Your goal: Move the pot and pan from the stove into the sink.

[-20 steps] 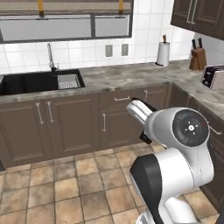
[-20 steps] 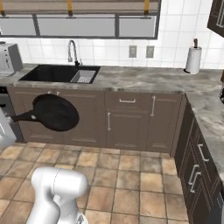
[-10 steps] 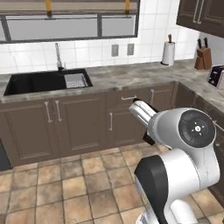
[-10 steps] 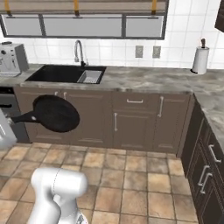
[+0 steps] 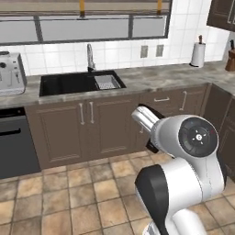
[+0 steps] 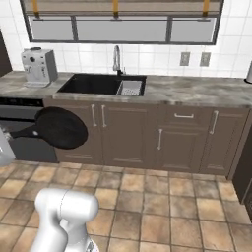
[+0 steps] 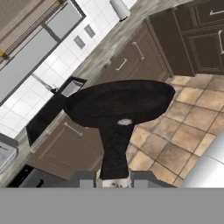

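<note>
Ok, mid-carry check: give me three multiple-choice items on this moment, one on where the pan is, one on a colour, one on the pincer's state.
1. Where is the pan?
A. In the sink
B. Held in the air in front of the lower cabinets
C. On the floor tiles

2. What colour is the sink basin?
A. Black
B. White
C. Steel grey

3. How is the pincer?
A. Open and empty
B. Shut on the pan's handle
C. Shut on the tap

Answers: 1 B, the right base view shows it off the floor, level with the cabinet doors. 2 A, the basin is black in both base views. 3 B, the hand view shows the handle running down between the fingertips.
</note>
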